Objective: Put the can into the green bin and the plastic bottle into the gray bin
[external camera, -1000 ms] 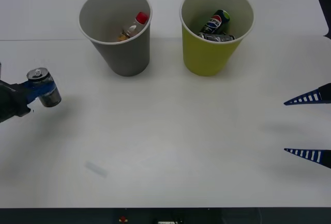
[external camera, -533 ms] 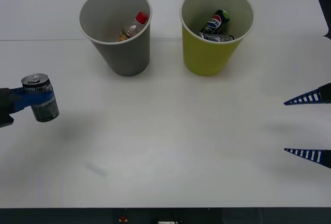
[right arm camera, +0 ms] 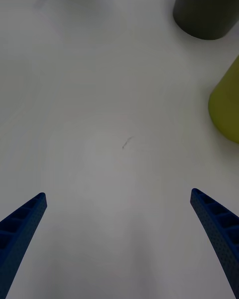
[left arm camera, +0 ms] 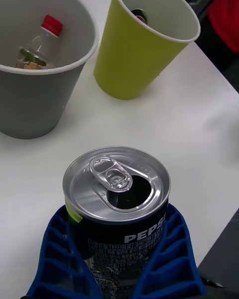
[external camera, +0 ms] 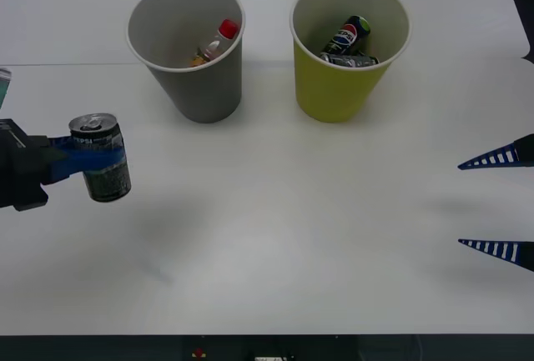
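My left gripper is shut on the can, a dark-gray can with a shiny silver opened top. It holds the can upright above the table's left side, nearer to me than the gray bin. In the left wrist view the can sits between the blue fingers of the left gripper. The plastic bottle, red-capped, lies inside the gray bin. The green bin stands to the gray bin's right. My right gripper is open at the table's right edge, with nothing between its fingers.
Inside the green bin lie a black Pepsi can and a silver can. In the right wrist view, bare table stretches from the right gripper to the gray bin and the green bin. The table's front edge is close.
The left gripper has carried the can to the right, further onto the table, and the can has gone from tilted to upright. The right arm has not moved.
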